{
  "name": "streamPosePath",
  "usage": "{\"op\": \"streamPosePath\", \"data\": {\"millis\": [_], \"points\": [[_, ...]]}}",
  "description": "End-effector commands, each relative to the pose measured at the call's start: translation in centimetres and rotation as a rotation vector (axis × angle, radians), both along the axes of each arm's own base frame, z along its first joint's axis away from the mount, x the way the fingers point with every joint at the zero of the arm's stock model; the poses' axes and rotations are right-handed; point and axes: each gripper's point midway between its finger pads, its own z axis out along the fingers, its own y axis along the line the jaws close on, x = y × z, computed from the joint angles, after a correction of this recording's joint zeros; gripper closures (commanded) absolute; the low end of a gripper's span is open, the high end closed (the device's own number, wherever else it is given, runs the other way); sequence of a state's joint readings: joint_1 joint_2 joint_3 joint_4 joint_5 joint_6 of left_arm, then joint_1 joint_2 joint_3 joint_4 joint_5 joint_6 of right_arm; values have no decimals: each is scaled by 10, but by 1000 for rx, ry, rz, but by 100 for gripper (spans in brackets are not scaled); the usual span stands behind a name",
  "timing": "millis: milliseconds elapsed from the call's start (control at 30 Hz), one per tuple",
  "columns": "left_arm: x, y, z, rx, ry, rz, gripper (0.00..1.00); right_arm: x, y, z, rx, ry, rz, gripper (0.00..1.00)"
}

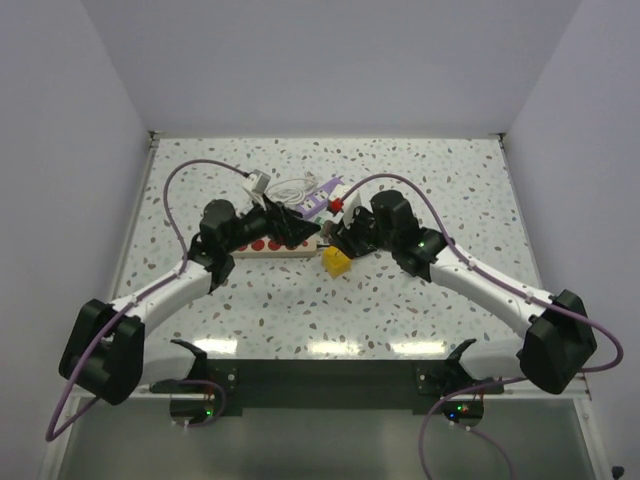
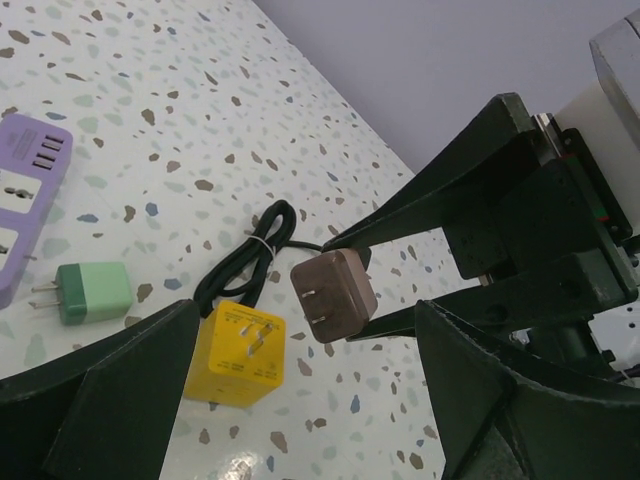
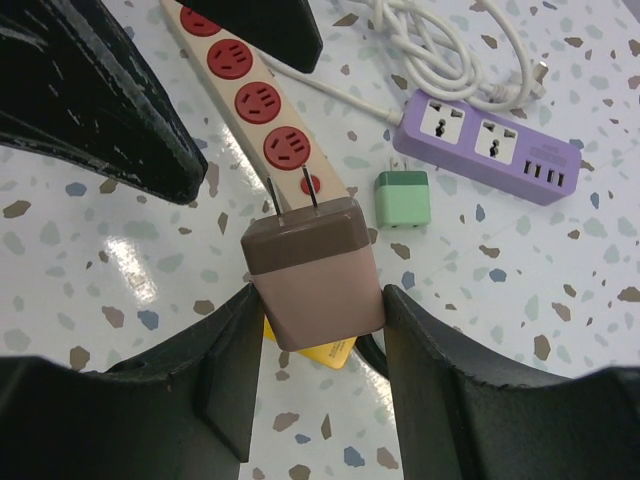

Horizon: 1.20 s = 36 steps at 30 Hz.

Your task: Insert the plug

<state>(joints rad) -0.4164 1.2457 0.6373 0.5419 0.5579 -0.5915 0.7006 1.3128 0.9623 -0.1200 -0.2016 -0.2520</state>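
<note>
My right gripper (image 3: 316,300) is shut on a brown plug (image 3: 312,268), with its two prongs pointing toward my left gripper. The prongs are high above a beige power strip with red sockets. In the left wrist view the brown plug (image 2: 333,295) hangs above the table between the right gripper's fingers (image 2: 440,195). My left gripper (image 2: 305,335) is open and empty. Its fingers (image 3: 100,100) are high above the table. From above, the left gripper (image 1: 295,232) and right gripper (image 1: 340,238) face each other.
A yellow plug (image 2: 235,352) lies on the table under the brown plug. A green plug (image 3: 402,198), a purple power strip (image 3: 490,145) and a coiled white cable (image 3: 450,45) lie beyond. A bundled black cable (image 2: 245,255) lies by the yellow plug.
</note>
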Motion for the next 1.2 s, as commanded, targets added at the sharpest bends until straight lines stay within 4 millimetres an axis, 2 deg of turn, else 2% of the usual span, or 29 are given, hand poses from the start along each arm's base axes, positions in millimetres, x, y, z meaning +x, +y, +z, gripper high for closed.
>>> {"op": "streamPosePath", "data": {"millis": [0,200,333,567,700,867,900,967,1000,1067,1100,1167], "points": [[-7,-13,10,-55,-26,-58,5,-3,7,25,50,-70,38,100],[-14,-36,2,-51,3,-114,5,-5,10,26,53,-81,41,100],[-15,-44,-2,-62,15,-135,5,-10,10,26,52,-78,56,100],[-15,-52,0,-95,17,-172,18,-17,7,29,51,-97,65,100],[-16,-57,-2,-106,28,-200,32,-23,5,30,53,-110,84,100],[-26,-66,1,-126,27,-279,56,-22,5,30,50,-108,81,100],[-29,-68,3,-130,23,-294,65,-21,6,30,47,-106,80,100],[-32,-69,3,-134,21,-309,73,-21,5,29,44,-103,78,100],[-33,-70,4,-135,18,-316,81,-21,5,28,43,-101,76,98],[-36,-70,5,-139,12,-330,90,-20,4,29,47,-108,70,94],[-36,-71,5,-140,10,-335,100,-20,4,31,51,-112,68,88],[-38,-71,6,-146,1,-347,100,-19,3,31,46,-111,61,82]]}}
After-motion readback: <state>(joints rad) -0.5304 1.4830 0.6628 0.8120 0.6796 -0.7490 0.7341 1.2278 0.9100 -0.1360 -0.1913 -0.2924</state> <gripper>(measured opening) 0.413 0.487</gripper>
